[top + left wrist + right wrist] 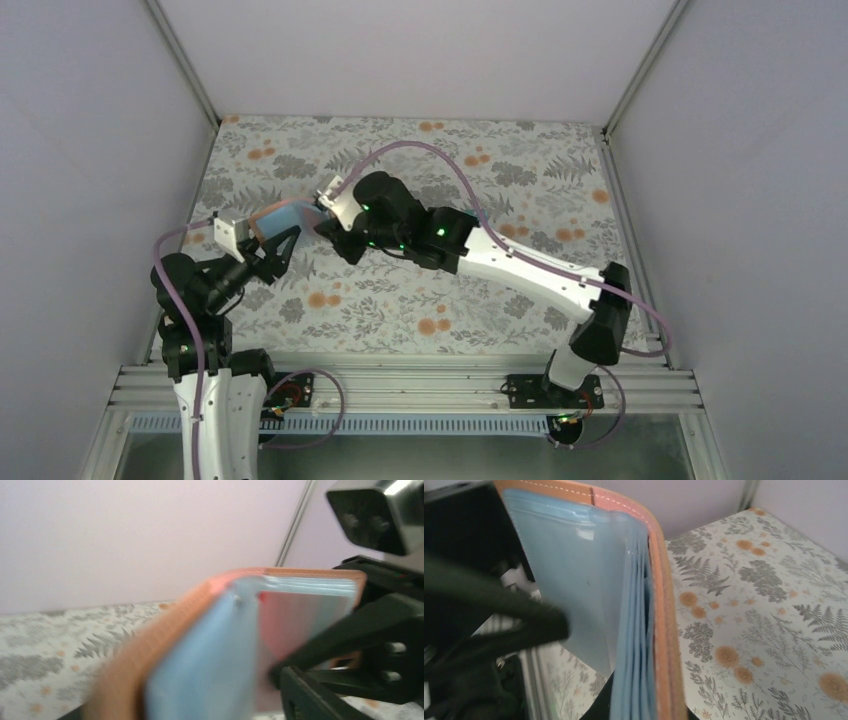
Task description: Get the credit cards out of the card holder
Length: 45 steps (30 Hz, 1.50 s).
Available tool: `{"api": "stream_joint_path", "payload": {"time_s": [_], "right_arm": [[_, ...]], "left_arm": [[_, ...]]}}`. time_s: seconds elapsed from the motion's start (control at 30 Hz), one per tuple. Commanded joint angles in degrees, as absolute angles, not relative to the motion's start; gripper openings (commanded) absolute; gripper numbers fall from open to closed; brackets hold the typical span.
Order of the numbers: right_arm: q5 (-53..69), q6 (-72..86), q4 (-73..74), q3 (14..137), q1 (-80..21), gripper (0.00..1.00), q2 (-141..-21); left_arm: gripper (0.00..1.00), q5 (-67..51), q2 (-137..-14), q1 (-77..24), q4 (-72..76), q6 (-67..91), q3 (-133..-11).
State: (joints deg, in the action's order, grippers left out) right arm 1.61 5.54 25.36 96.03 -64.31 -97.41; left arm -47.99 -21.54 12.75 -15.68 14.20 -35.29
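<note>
The card holder point(284, 213), reddish-brown outside and light blue inside, hangs open above the table between both grippers. My left gripper point(283, 240) is closing on one flap; one of its fingers point(305, 697) shows beside the blue lining point(200, 650). My right gripper point(323, 222) is shut on the other flap point(659, 590), whose blue pockets run down between its jaws. A red card point(287, 625) sits in a pocket of that flap, behind a right finger point(350, 630). The blue and teal cards are hidden. The left gripper point(499, 620) does not yet press the clear pocket point(574, 575).
The table has a floral cloth point(480, 160), walled by white panels at the left, right and back. A metal rail point(400, 385) runs along the near edge by the arm bases.
</note>
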Motion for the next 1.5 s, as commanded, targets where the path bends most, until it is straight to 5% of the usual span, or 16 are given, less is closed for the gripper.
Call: {"api": "stream_joint_path", "payload": {"time_s": [0.0,0.1,0.3,0.37,0.47,0.63,0.73,1.47], "right_arm": [[10.8,-2.4,23.5,92.2,-63.7,0.04,-91.5],[17.4,-4.5,23.2,90.0,-62.7,0.04,-89.6],[26.3,-6.7,22.1,88.3,-60.4,0.04,-87.8],[28.9,-8.0,22.1,87.9,-59.7,0.05,-87.3],[31.9,-9.0,21.8,87.2,-58.4,0.23,-85.8],[35.1,-9.1,19.1,82.5,-53.8,0.53,-81.7],[35.9,-9.2,19.9,82.3,-52.2,0.62,-81.5],[38.8,-12.0,23.3,81.8,-48.8,0.85,-80.7]], "left_arm": [[0.56,-47.1,-21.6,13.2,-15.5,13.3,-35.3],[0.42,-51.6,-21.7,13.2,-14.2,13.5,-35.5],[0.39,-69.4,-22.1,13.2,-11.3,12.8,-37.3],[0.24,-70.5,-22.7,13.2,-15.1,8.0,-40.0],[0.03,-72.8,-23.0,13.2,-18.6,4.1,-42.3],[0.02,-74.0,-23.2,13.2,-17.9,5.4,-42.9],[0.02,-73.2,-23.2,13.2,-15.6,8.1,-42.4],[0.02,-72.3,-22.7,13.2,-15.2,8.0,-41.0]]}}
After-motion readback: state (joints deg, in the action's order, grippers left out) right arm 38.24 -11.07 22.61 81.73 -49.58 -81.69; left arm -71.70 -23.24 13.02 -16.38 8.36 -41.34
